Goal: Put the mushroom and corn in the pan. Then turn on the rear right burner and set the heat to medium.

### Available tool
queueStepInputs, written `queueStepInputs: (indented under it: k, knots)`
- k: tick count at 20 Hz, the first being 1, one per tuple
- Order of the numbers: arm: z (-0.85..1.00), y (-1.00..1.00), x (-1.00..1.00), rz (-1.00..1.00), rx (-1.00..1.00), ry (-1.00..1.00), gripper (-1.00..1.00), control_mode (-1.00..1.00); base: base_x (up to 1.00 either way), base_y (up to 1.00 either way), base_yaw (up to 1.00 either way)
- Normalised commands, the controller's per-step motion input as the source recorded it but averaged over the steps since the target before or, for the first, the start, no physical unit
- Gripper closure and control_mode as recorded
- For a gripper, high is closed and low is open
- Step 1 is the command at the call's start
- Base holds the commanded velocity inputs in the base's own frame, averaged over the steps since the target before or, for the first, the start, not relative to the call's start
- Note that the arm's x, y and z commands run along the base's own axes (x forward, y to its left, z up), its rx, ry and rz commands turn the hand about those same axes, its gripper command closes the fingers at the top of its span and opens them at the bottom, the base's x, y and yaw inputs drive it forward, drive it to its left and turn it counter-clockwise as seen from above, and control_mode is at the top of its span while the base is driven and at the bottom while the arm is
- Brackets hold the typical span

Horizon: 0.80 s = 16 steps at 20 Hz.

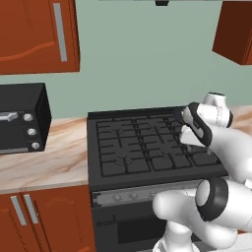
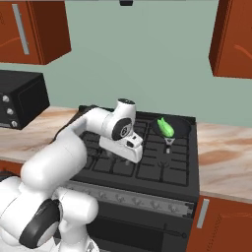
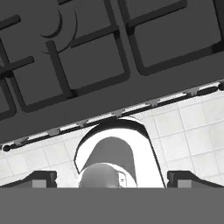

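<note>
One bright green finger-shaped corn (image 2: 166, 127) lying in round shallow black pan (image 2: 181, 129) on rear right of matte black stove (image 2: 147, 167), short grey handle pointing forward. Gripper (image 3: 112, 180) hovering over ridged grid grates (image 3: 94, 57), two dark tips spread wide, grasping nothing
</note>
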Motion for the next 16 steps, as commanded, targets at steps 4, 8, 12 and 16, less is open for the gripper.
queueStepInputs:
  k: [4,8,12,16]
  knots:
    - [-0.06,-0.84,-0.01,0.23,0.00,-0.22,-1.00,-1.00,0.00,0.00,0.00]
    - [-0.19,-0.95,-0.47,0.30,0.00,-0.34,-1.00,-1.00,0.00,0.00,0.00]
    - [-0.38,-0.90,-1.00,0.32,0.00,-0.43,-1.00,-1.00,0.00,0.00,0.00]
    - [-0.29,-0.79,-0.86,0.31,0.00,-0.51,-1.00,-1.00,0.00,0.00,0.00]
